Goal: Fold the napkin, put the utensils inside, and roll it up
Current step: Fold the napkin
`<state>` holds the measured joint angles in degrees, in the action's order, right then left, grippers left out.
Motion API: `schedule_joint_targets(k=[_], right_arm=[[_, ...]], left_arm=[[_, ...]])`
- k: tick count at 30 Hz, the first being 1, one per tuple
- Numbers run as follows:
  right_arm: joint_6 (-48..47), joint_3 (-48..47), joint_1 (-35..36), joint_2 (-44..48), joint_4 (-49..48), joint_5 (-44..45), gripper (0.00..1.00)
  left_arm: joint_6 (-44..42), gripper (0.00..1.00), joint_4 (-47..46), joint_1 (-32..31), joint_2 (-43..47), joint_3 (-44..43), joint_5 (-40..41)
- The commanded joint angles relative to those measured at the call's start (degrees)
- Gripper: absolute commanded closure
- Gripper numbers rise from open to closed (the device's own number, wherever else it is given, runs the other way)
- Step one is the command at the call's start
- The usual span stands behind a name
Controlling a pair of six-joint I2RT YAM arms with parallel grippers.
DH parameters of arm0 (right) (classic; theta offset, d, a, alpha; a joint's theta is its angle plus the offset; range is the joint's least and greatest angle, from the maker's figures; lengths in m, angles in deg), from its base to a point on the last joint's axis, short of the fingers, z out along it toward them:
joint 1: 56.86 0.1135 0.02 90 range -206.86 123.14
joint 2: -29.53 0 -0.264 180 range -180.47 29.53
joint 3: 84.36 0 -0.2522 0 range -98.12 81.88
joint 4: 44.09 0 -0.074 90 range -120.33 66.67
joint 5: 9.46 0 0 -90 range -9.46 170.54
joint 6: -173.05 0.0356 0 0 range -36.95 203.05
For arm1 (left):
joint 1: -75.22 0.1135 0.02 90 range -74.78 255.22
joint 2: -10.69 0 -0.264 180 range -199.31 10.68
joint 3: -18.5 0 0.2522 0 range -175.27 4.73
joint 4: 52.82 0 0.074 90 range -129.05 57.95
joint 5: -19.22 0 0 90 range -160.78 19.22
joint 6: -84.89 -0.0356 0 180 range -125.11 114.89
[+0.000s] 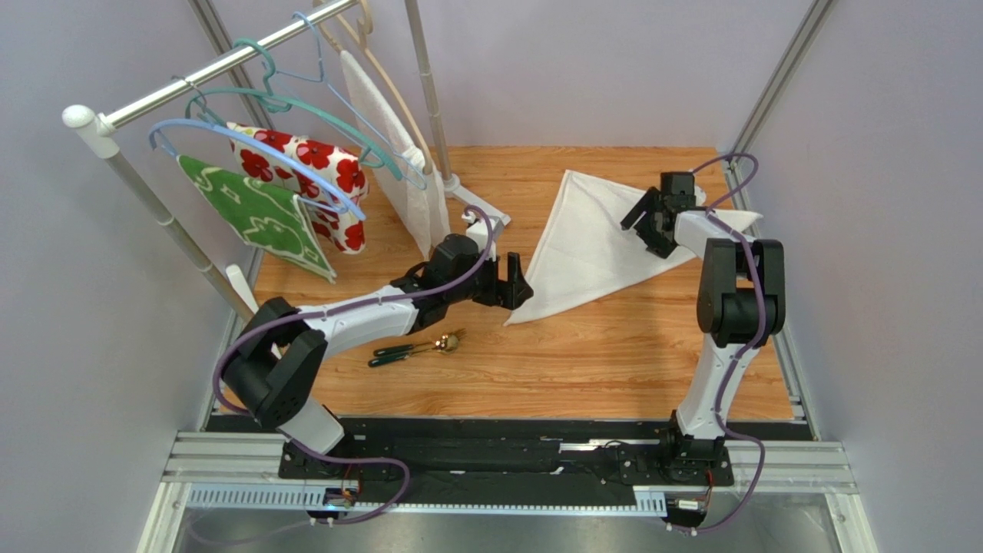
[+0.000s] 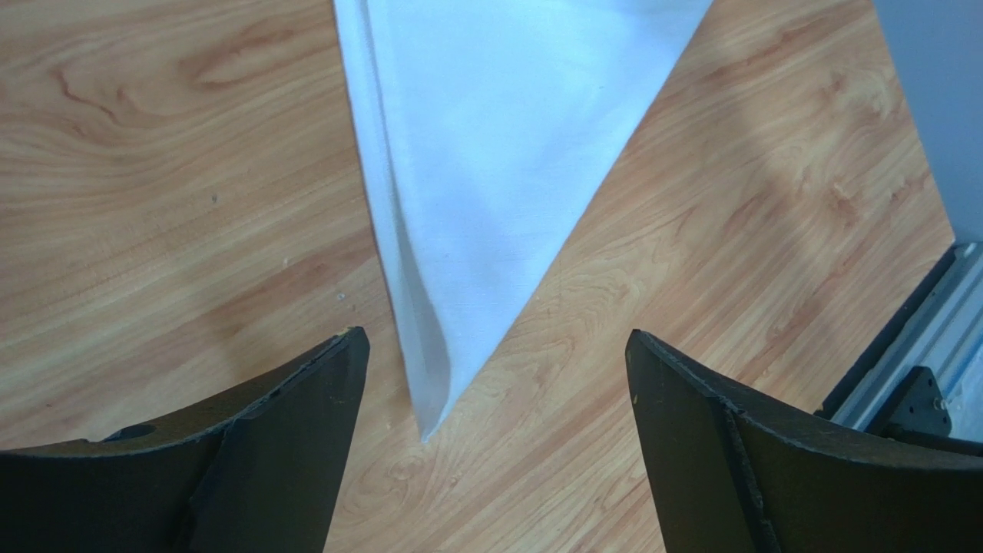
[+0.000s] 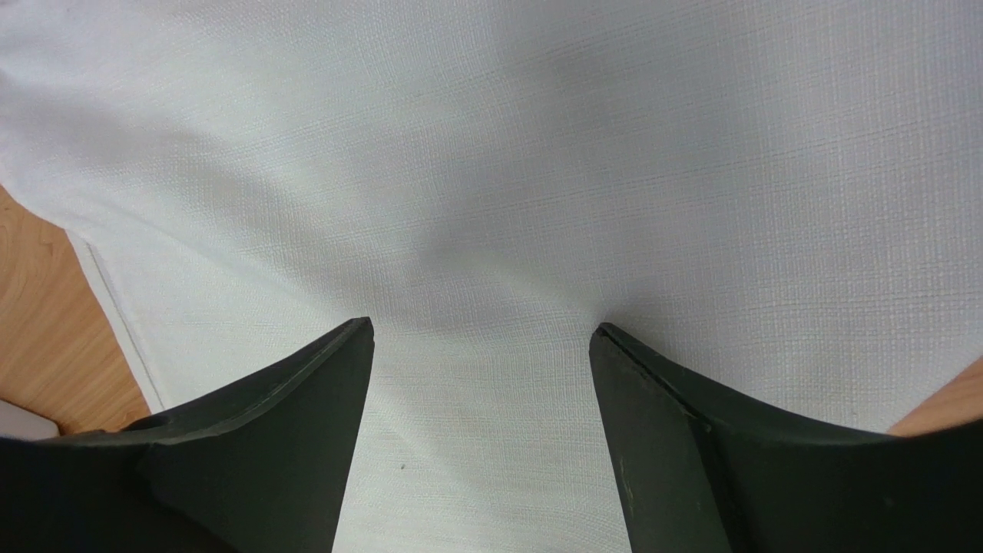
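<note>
Lying flat, the napkin (image 1: 594, 248) forms a folded off-white triangle; left gripper (image 2: 495, 336) and right gripper (image 3: 482, 327) gape, empty.

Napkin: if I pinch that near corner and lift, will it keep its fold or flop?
Likely floppy: the napkin lies flat in soft layers, so the fold would probably sag open. Its woven surface looks grippy, not slippery.

Two robot arms are mounted side by side at the near edge. The left arm (image 1: 346, 317) stretches low and almost flat toward the middle. The left gripper (image 1: 522, 285) points right, its fingers (image 2: 289, 438) spread wide, gripping nothing. The right arm (image 1: 733, 288) stands upright, elbow bent, forearm reaching back and leftward. The right gripper (image 1: 644, 234) tilts downward, fingers (image 3: 289, 438) likewise wide apart and empty.
</note>
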<state>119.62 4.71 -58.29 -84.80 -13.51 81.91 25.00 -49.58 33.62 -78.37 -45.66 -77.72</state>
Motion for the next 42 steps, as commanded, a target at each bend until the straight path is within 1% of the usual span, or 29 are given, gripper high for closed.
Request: schedule_joint_targets(k=[1,5,7,8,12,14,18,19,21,24,25,27,28,34,37,39,40,42], right_arm=[[-3.5,0.1,-0.4,3.2,1.7,-3.2,0.25],[-5.0,0.5,0.9,5.6,1.9,-4.8,0.27],[-5.6,1.0,1.2,7.4,2.5,-4.2,0.28],[-5.9,1.2,3.2,8.1,2.7,-3.9,0.28],[-6.2,3.4,5.5,10.7,3.0,-3.8,0.28],[-6.2,4.1,7.0,11.7,3.0,-4.0,0.28],[-6.1,6.2,9.6,12.5,3.3,-4.4,0.29],[-6.2,7.2,10.0,12.6,3.4,-4.6,0.29],[-6.0,8.2,11.1,12.9,3.4,-4.7,0.29],[-6.0,10.1,12.4,13.6,3.2,-4.9,0.29],[-6.0,10.5,12.7,13.9,3.5,-4.9,0.29],[-6.1,11.4,13.4,15.1,3.7,-4.8,0.29],[-6.2,11.8,13.7,15.6,3.9,-4.6,0.29],[-7.1,11.3,15.8,18.8,5.2,-2.7,0.29],[-8.4,9.0,17.3,18.7,5.2,-1.5,0.29],[-9.3,6.7,19.3,16.7,5.5,2.2,0.30],[-10.2,3.7,20.0,15.7,6.1,3.2,0.30],[-11.1,0.8,21.5,11.7,6.0,4.5,0.33]], left_arm=[[3.9,0.11,0.4,-0.8,-2.9,-1.6,3.0],[6.1,0.20,-1.7,-1.7,-4.5,-0.2,2.1],[6.7,0.21,-2.1,-2.5,-5.7,-0.4,1.8],[6.8,0.26,-2.3,-2.8,-6.1,-0.5,1.8],[7.6,0.35,-2.5,-4.1,-8.7,-0.8,1.8],[7.8,0.43,-2.5,-4.4,-9.6,-1.2,1.6],[7.8,0.51,-1.2,-5.0,-10.9,-1.6,2.0],[7.9,0.55,-0.6,-5.2,-11.0,-1.4,2.5],[7.9,0.58,0.3,-5.3,-11.2,-1.0,3.1],[8.3,0.75,2.0,-5.4,-11.0,0.0,3.6],[8.4,0.84,2.3,-5.5,-10.6,0.6,3.4],[8.4,0.91,2.9,-5.8,-9.2,2.4,3.2],[8.4,0.96,3.3,-5.9,-8.6,3.2,3.2],[9.1,0.99,5.8,-6.5,-1.1,11.1,0.8],[9.6,0.99,6.9,-6.6,3.0,15.1,-0.6],[9.9,0.99,7.4,-6.6,5.8,17.5,-1.4],[10.1,0.99,7.5,-6.6,6.7,18.2,-1.9],[9.8,0.99,7.7,-6.6,9.1,19.7,-2.3]])
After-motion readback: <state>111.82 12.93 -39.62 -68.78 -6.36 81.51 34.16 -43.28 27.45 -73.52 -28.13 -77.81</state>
